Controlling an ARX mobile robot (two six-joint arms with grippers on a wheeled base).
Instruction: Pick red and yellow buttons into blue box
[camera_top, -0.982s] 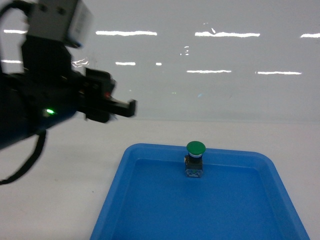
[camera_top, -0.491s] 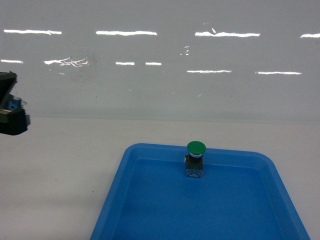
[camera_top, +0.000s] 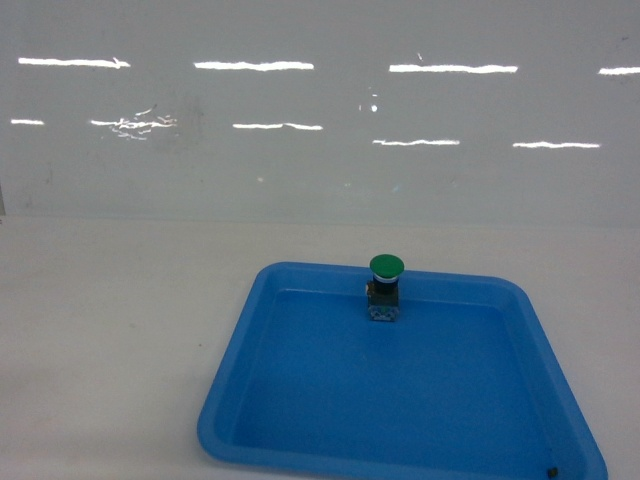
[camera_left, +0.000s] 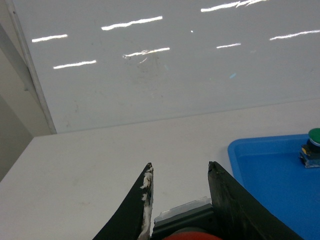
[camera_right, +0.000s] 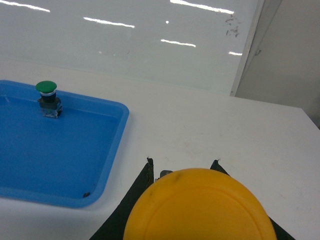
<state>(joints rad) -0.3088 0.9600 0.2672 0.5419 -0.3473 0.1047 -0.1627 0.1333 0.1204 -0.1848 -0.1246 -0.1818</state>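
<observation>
In the left wrist view, my left gripper (camera_left: 180, 165) is shut on the red button (camera_left: 192, 235). Its black-and-clear base sits between the two dark fingers, and a sliver of red cap shows at the bottom edge. In the right wrist view, my right gripper (camera_right: 182, 161) is shut on the yellow button (camera_right: 200, 210). Its big yellow cap fills the space between the fingers and hides most of them. Both grippers hang above the white table. Neither gripper appears in the head view. The blue box is out of view.
A shallow blue tray (camera_top: 300, 400) lies on the white table, right of the left gripper (camera_left: 260, 170) and left of the right gripper (camera_right: 60, 150). A green-capped button (camera_top: 386, 266) stands at its far edge. A glossy white wall (camera_top: 320, 120) backs the table.
The left arm has drawn back to the left and out of the head view. The head view has shifted, so the tray sits higher in the frame and shows its near rim.
</observation>
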